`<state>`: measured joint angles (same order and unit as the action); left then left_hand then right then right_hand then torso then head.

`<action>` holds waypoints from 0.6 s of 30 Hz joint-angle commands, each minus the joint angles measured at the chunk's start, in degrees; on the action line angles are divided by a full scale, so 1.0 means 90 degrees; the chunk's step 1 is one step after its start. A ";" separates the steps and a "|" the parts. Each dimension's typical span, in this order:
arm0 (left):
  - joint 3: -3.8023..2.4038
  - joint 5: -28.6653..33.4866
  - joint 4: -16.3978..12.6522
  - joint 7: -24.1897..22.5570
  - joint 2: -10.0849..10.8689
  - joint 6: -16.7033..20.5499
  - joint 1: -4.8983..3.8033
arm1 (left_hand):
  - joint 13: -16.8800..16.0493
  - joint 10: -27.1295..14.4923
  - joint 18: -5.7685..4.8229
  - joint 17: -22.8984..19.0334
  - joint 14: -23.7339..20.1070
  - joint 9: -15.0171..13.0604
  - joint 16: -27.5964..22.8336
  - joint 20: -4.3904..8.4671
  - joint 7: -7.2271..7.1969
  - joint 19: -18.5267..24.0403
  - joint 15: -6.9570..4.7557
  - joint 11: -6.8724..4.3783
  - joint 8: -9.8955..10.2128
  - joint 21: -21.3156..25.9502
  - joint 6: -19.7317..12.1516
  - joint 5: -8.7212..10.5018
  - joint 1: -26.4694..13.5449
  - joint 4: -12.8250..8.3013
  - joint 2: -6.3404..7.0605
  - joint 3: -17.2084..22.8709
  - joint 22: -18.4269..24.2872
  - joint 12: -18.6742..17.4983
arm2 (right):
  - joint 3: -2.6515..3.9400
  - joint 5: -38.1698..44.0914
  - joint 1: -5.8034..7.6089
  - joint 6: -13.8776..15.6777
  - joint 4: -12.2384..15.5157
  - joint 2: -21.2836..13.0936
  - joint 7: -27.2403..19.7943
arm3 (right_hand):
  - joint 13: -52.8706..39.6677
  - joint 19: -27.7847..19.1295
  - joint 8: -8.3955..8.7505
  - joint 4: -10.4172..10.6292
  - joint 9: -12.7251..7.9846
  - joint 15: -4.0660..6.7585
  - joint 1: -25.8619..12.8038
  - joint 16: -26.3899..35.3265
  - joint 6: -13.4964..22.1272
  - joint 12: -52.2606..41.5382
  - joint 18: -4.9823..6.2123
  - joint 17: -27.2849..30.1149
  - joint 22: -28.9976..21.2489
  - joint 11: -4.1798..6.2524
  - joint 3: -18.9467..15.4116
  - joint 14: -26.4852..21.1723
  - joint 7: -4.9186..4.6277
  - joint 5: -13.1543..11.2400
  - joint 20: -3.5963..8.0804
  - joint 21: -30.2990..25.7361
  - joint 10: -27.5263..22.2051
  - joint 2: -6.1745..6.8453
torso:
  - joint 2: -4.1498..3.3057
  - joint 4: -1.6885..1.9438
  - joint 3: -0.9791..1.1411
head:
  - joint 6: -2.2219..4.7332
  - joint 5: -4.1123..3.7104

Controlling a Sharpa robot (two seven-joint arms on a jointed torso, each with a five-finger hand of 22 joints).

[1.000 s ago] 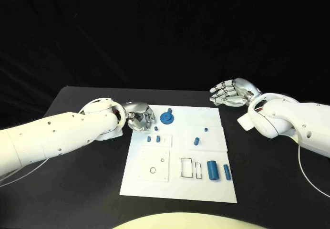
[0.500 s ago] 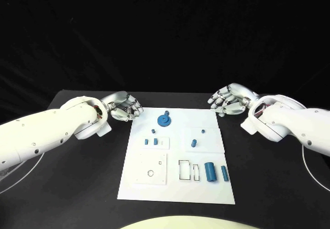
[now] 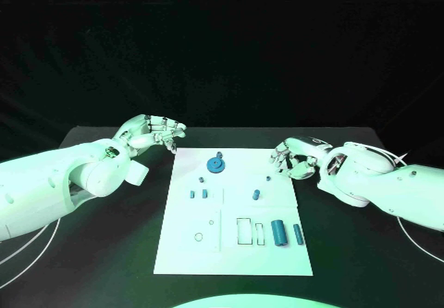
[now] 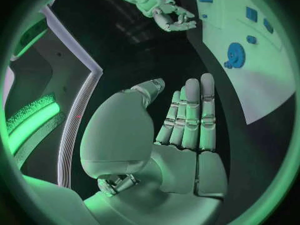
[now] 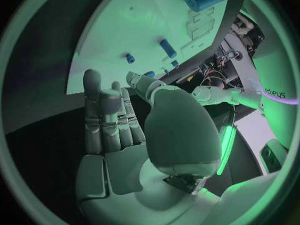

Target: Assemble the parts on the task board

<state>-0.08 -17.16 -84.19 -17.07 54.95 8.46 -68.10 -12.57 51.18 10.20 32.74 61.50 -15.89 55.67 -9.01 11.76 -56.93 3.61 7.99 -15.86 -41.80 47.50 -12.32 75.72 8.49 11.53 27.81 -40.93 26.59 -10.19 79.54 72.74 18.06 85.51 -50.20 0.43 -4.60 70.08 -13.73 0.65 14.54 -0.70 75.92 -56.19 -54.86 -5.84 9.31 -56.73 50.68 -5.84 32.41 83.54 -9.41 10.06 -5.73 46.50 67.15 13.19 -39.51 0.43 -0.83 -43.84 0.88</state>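
A white task board (image 3: 236, 256) lies flat in the middle of a black desk (image 3: 111, 256), seen from above. Near the board's far edge sits a round blue gear-like part (image 3: 215, 165). Closer in, two small blue pegs (image 3: 198, 193) stand side by side on the left half, and one small blue peg (image 3: 256, 194) stands on the right half. Near the board's front right lie a thick blue cylinder (image 3: 278, 232) and, just beside it, a thinner blue rod (image 3: 298, 233), next to two outlined rectangular slots (image 3: 244, 231). The left hand (image 3: 151, 133) hovers above the desk just beyond the board's far left corner, holding nothing; its wrist camera shows the fingers (image 4: 190, 112) straight and close together with the thumb set apart, the palm facing the dark desk and the board off to one side. The right hand (image 3: 294, 157) hovers at the board's far right edge, fingers loosely curved and holding nothing; its wrist camera shows the fingers (image 5: 106, 117) extended toward the board's edge, with the thumb apart from them. Neither hand touches the board or any part.
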 commanded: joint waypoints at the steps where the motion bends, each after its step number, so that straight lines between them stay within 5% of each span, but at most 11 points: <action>1: 0.0004 0.1203 -0.0090 -0.0522 0.0025 -0.0163 0.0005 | 0.0000 -0.0031 0.0041 -0.0008 -0.0065 0.0001 -0.0014 0.0003 0.0010 -0.0044 0.0005 -0.0001 0.0002 0.0051 -0.0047 0.0002 -0.0081 0.0040 -0.0008 -0.0042 0.0037 0.0030 | -0.0005 0.0973 -0.0061 0.0004 0.0061 0.0040 0.0370 | -0.0053 0.0280 -0.0027 -0.0017 0.0064 0.0013 -0.0057 -0.0704 -0.0107 -0.0047 -0.0176 -0.0554 0.0589 0.0053 0.0071 0.0346 0.0004 0.0029 0.0013 0.0637 0.0108 -0.0001 | 0.0001 0.0003 -0.0002 | 0.0009 -0.0012; 7: 0.0013 0.1274 -0.0128 -0.0561 0.0029 -0.0165 0.0008 | -0.0004 -0.0038 0.0042 -0.0018 -0.0078 -0.0004 -0.0010 0.0009 0.0009 -0.0091 -0.0001 -0.0005 -0.0013 0.0116 -0.0041 -0.0008 0.0010 0.0034 -0.0039 -0.0056 0.0093 0.0067 | -0.0010 0.1244 -0.0163 -0.0027 0.0111 0.0132 0.0534 | -0.0131 0.0662 -0.0108 -0.0016 0.0237 0.0027 -0.0094 -0.1608 -0.0170 -0.0076 -0.0337 -0.1307 0.1454 0.0081 0.0133 0.0410 0.0023 0.0146 0.0026 0.1559 0.0209 0.0013 | -0.0002 0.0004 -0.0008 | 0.0005 0.0002; 18: 0.0019 0.1273 -0.0134 -0.0559 0.0011 -0.0134 0.0009 | -0.0004 -0.0046 0.0041 -0.0028 -0.0092 -0.0007 -0.0011 0.0014 0.0011 -0.0121 -0.0003 -0.0004 -0.0022 0.0160 -0.0040 -0.0009 0.0081 0.0019 -0.0048 -0.0067 0.0129 0.0090 | -0.0023 0.1370 -0.0275 -0.0201 0.0064 0.0313 0.0643 | -0.0159 0.0834 -0.0109 0.0030 0.0348 0.0013 -0.0169 -0.2060 -0.0121 -0.0035 -0.0417 -0.1678 0.1889 0.0070 0.0175 0.0440 0.0015 0.0158 0.0010 0.2010 0.0180 0.0013 | 0.0000 0.0009 -0.0014 | -0.0020 0.0011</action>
<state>0.12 -6.87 -85.20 -20.86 55.18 8.00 -68.02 -12.58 51.19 10.19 32.54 61.11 -15.90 55.67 -8.80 11.76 -57.55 3.59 7.99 -15.86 -40.65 47.50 -12.32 75.89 8.79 11.05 27.51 -39.81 27.19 -10.36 89.79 70.40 17.74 86.17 -47.47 5.22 -5.94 77.36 -14.40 0.79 17.62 -0.50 75.02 -74.53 -56.14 -6.29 6.61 -71.71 67.53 -5.13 33.63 83.74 -9.16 11.11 -5.65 64.41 68.69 13.34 -39.52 0.51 -0.90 -44.00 1.02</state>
